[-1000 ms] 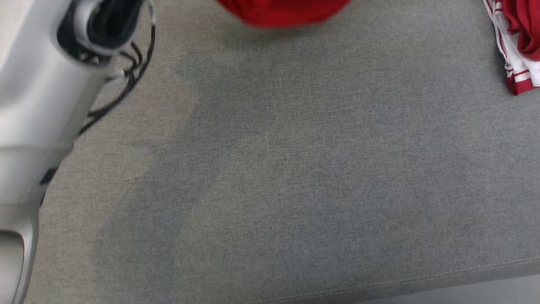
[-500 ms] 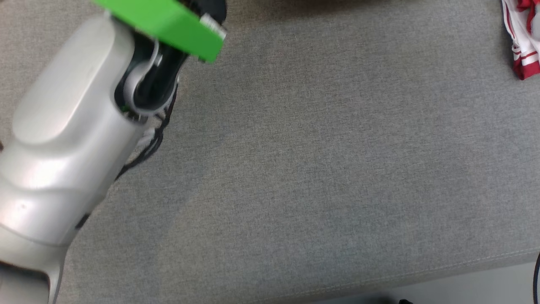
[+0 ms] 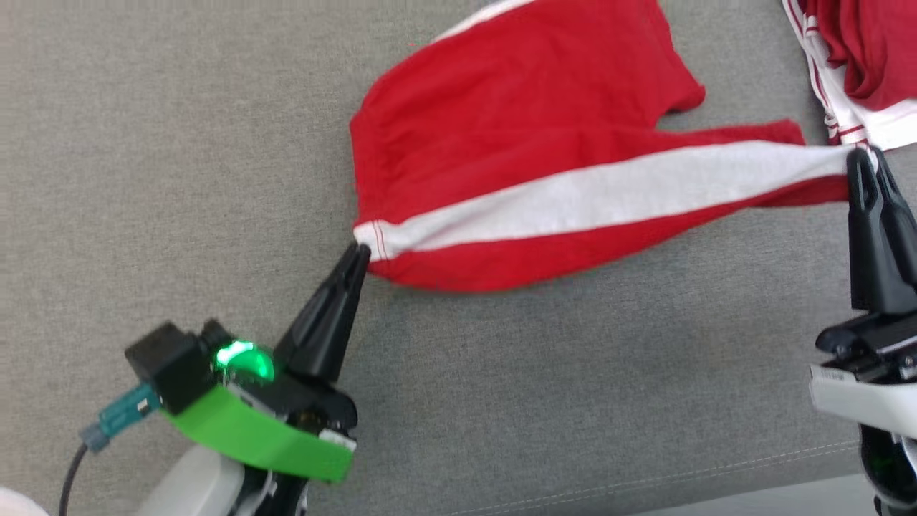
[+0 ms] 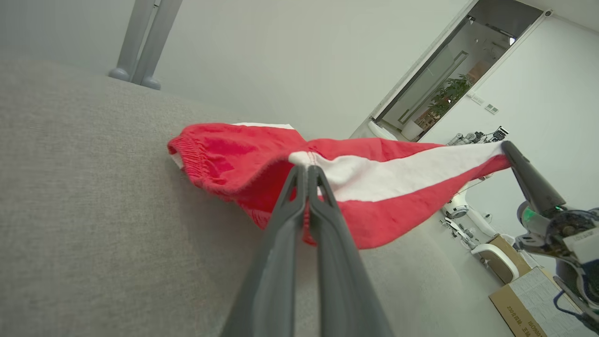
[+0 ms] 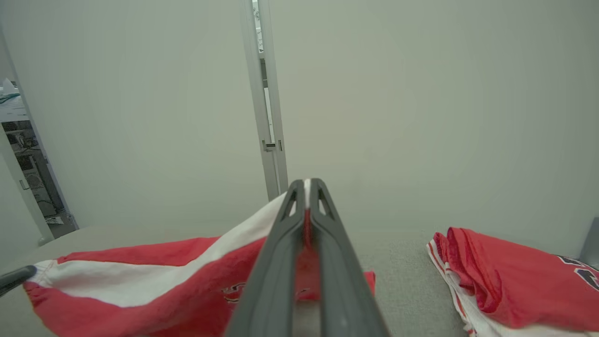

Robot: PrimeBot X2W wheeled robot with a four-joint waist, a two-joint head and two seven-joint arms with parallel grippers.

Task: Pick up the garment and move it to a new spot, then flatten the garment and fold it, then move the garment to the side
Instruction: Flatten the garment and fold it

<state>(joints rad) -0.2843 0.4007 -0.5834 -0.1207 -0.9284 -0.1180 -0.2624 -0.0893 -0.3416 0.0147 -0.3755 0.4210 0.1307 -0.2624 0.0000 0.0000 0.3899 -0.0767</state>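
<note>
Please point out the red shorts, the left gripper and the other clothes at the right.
red shorts [image 3: 516, 122]: head view, on the wide red part.
left gripper [image 3: 359, 252]: head view, between its fingertips, at the hem.
other clothes [image 3: 870, 50]: head view, on the red fold.

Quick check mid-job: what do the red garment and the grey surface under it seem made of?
Red garment: soft matte knit, probably cotton or polyester jersey; it drapes and creases limply, with a stitched hem and gathered elastic waistband. Grey surface: matte woven upholstery cloth, judging by its fine heathered weave and stitched seam near the front edge.
</note>
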